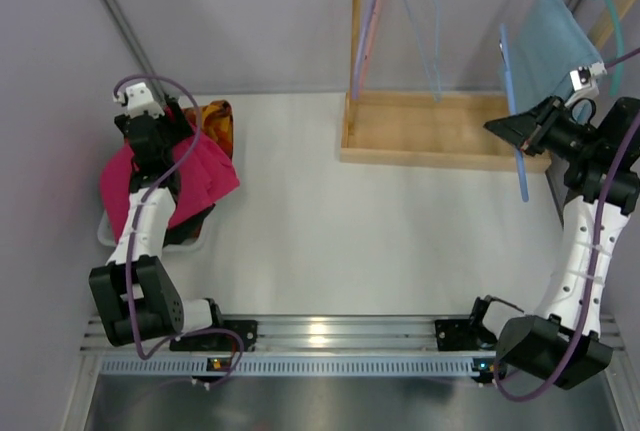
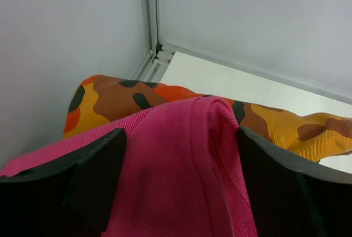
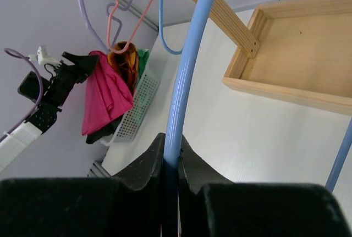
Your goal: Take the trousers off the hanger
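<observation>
**Fingers (image 2: 93,182) stand wide around pink trousers (image 2: 181,187) at the basket**

Seen from the left wrist, the left gripper (image 2: 179,135) has its jaws well apart. A fold of the trousers bulges up between them and fills the gap, loose rather than pinched. An orange-and-brown camouflage cloth (image 2: 110,97) lies just behind the fold, near the corner where the walls meet the table (image 1: 350,241).

From above, the trousers are off the hanger (image 1: 522,171) and heaped over a white basket (image 1: 105,236) at the table's left edge, under the left arm. The camouflage cloth sits against their far side.

Across the table, well apart from the trousers, the right gripper (image 3: 170,143) is clamped tight on the blue hanger's rod. It holds the hanger bare, off the right end of a wooden tray (image 1: 430,131).

Spare hangers (image 1: 375,11) dangle above the tray's far side. A teal cloth (image 1: 550,46) hangs behind the right gripper.
</observation>
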Robot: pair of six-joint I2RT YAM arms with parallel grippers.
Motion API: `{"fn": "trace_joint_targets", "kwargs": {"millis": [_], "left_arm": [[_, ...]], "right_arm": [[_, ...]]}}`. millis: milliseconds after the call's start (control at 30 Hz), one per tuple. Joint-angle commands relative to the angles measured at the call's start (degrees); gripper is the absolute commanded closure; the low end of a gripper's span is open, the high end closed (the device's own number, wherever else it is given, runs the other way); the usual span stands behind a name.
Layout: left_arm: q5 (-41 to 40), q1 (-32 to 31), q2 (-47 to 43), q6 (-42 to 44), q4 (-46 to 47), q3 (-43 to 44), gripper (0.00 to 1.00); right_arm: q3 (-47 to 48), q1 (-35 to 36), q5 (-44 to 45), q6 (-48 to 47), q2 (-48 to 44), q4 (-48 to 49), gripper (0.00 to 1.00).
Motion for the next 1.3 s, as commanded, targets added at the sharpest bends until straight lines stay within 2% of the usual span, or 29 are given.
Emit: {"fn": "trace_joint_targets", "kwargs": {"millis": [0,33,67,300,367,400,467,500,533,733,967,1167,1267], "left_arm": [[1.7,0.1,-2.1,1.0,-6.9,1.9,0.10],[2.0,0.2,-2.9,1.3,-7.9,2.1,0.02],[2.5,0.2,-5.2,1.2,-9.8,2.2,0.02],[13.2,-0.5,-13.2,-1.9,-15.8,6.1,0.02],[14.1,-1.0,-14.4,-2.9,-15.8,6.6,0.01],[14.9,-1.2,-15.0,-3.4,-15.8,6.7,0.01],[16.2,-1.8,-16.3,-4.4,-15.8,6.7,0.01],[16.3,-2.3,-16.4,-4.7,-15.8,6.8,0.02],[16.2,-2.7,-16.9,-5.3,-15.8,6.8,0.02],[16.9,-5.5,-17.6,-5.6,-18.7,6.6,0.01],[16.7,-6.1,-17.4,-5.9,-20.4,6.4,0.02],[16.0,-6.8,-18.0,-5.4,-20.4,5.4,0.01],[16.0,-7.0,-17.9,-5.6,-20.4,5.3,0.01]], "right_arm": [[8.1,2.3,2.1,-3.5,1.7,-2.1,1.00],[9.6,3.7,2.7,-5.0,3.1,-3.6,1.00],[11.1,4.5,3.7,-5.6,3.8,-5.8,1.00],[22.9,10.8,11.0,-4.4,11.8,-7.5,1.00],[25.5,11.8,12.5,-2.9,13.9,-6.9,1.00],[26.6,12.2,12.0,0.9,14.6,-5.5,1.00],[26.4,12.5,10.6,6.8,16.5,3.2,1.00],[26.6,12.9,9.4,12.7,17.4,6.7,1.00],[27.0,13.3,9.2,14.9,19.3,11.0,1.00],[32.2,16.4,10.2,27.5,26.0,23.0,1.00],[39.4,19.5,12.4,29.6,31.5,25.7,1.00],[39.6,20.9,13.3,31.8,32.2,30.9,1.00],[40.5,21.1,14.4,31.6,32.1,29.6,1.00]]}}
